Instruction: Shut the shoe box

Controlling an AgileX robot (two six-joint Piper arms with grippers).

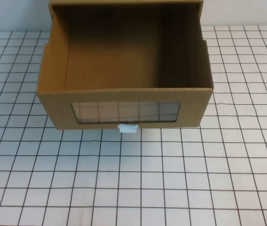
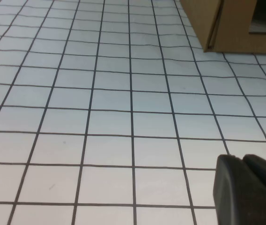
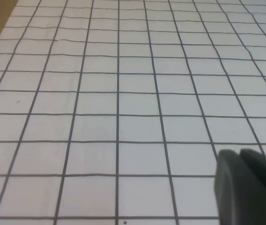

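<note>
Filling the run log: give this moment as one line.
shoe box: drawer pulled out | left gripper: parked above table | right gripper: parked above table

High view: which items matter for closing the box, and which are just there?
Job:
- shoe box, drawer pulled out, empty
- white pull tab under its window
- left hand, low over the table, away from the box
- right hand, likewise

Just there:
- gridded table

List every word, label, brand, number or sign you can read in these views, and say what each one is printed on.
None can be read.
The shoe box, its clear window and white pull tab are unmarked.
The gridded table shows only lines.
The left gripper and right gripper, low over the table, are plain black.
</note>
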